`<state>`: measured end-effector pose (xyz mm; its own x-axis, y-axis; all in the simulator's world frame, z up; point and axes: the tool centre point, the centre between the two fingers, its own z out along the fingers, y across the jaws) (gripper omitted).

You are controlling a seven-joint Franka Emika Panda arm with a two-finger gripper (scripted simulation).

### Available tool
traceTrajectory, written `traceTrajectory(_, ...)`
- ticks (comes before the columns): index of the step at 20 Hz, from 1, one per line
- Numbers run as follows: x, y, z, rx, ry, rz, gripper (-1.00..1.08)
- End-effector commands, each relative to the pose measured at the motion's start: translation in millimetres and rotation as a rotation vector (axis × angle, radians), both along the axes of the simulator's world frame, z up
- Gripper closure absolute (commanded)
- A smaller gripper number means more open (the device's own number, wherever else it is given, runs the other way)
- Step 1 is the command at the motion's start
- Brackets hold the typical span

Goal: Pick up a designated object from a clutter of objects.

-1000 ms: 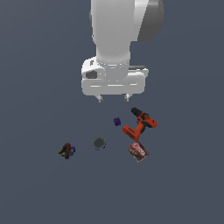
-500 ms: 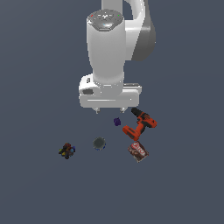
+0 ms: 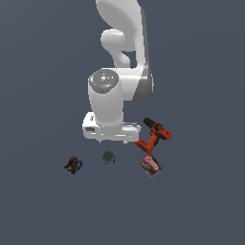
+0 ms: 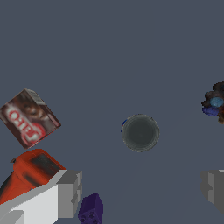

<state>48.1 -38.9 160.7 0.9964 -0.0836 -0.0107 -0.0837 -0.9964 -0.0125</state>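
The designated object, a small round can [image 3: 108, 157] with a grey top and a blue side band, stands alone on the dark floor. In the wrist view the can [image 4: 140, 132] lies ahead of the gap between my fingers, not between them. My gripper [image 3: 112, 141] is open and empty, hovering just above and behind the can; it shows in the wrist view [image 4: 142, 189] with grey fingers [image 4: 70, 192] wide apart. The clutter also holds an orange-black drill [image 3: 154, 135], a red-brown packet [image 3: 151, 165] and a dark multicoloured toy [image 3: 73, 165].
A tiny purple block [image 4: 91, 209] sits beside one finger in the wrist view; my hand hides it in the exterior view. The drill [image 4: 33, 170] and packet [image 4: 29, 117] lie on one side of the can, the toy [image 4: 215, 104] on the other.
My arm has swung over and my hand has come down toward the can, shifting slightly to the exterior view's left. It now covers the purple block. The objects have not moved.
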Motion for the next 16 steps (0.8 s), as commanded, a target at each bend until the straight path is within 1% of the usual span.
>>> traceTrajectory(1, 3.5, -8.3, -26.1, -0.003, -0.003, -0.020, -0.92)
traceTrajectory(5, 5.3, -18.6, -58.7, -0.008, -0.006, -0.045, -0.92)
traceTrajectory(9, 5.3, -25.8, -81.4, -0.011, -0.008, -0.062, -0.92)
traceTrajectory(16, 4.6, -30.5, -96.9, -0.014, -0.009, -0.073, -0.92)
